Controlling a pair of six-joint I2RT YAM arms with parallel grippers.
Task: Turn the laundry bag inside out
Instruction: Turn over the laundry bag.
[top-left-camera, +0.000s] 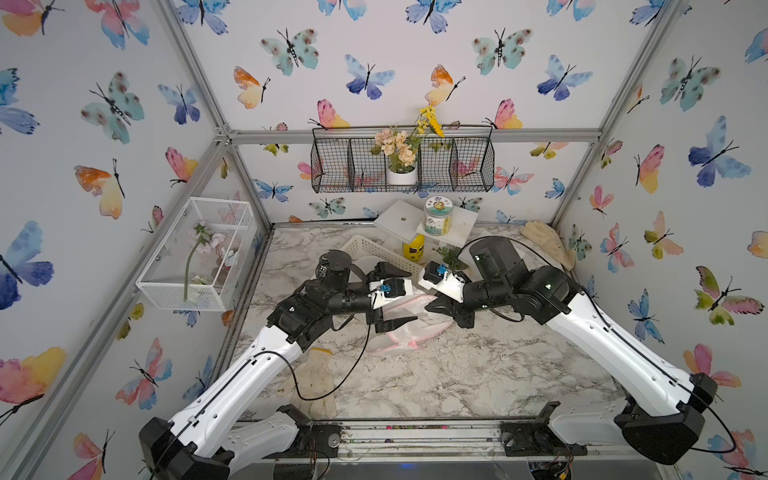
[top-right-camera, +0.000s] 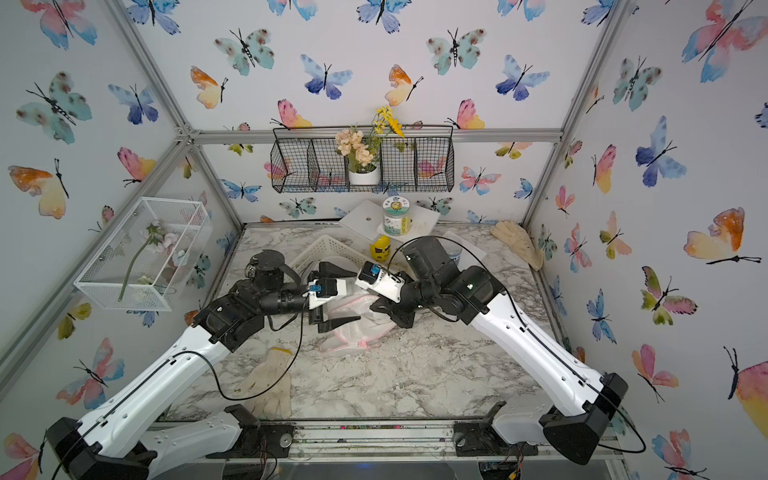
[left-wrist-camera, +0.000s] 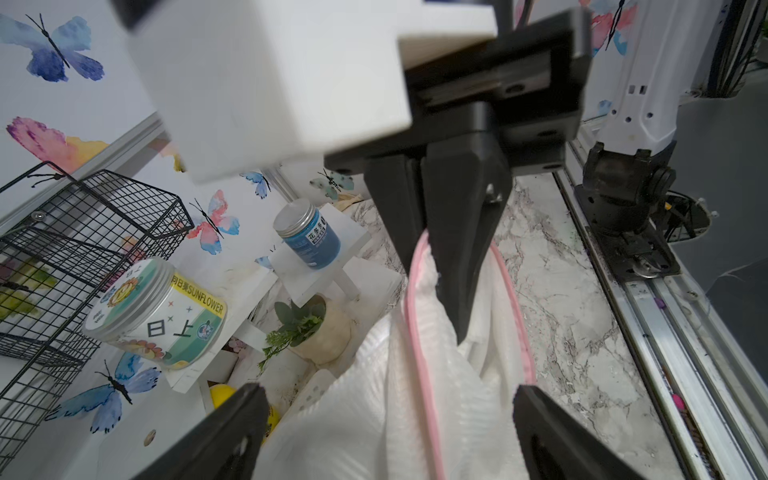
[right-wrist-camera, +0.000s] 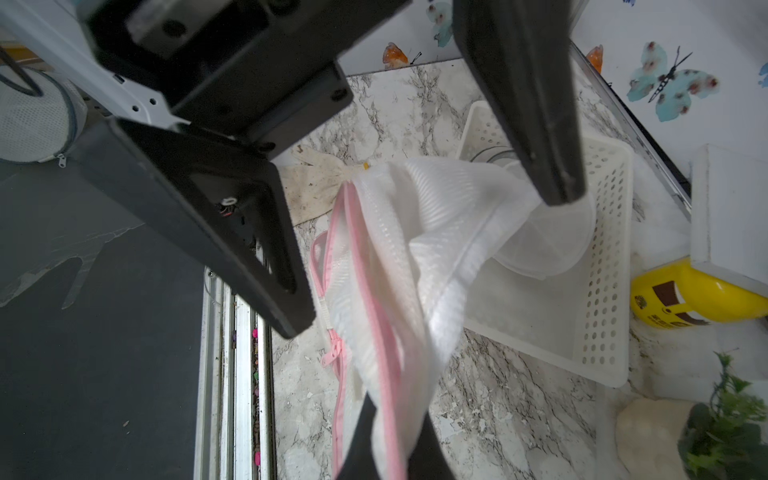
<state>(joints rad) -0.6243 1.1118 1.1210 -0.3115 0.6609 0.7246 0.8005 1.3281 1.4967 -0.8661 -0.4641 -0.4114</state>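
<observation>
White arms (top-left-camera: 232, 386), black joints (top-left-camera: 299, 316) (black-cabled)

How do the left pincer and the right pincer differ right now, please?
The left pincer is wide open, the right pincer shut. The right pincer pinches the laundry bag near its pink trim; the left pincer grips nothing, its jaws straddling the fabric. Both have black fingers.

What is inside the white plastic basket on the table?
A round translucent bowl-like thing lies in the white basket. The laundry bag and a finger of the left gripper hide part of its inside.
</observation>
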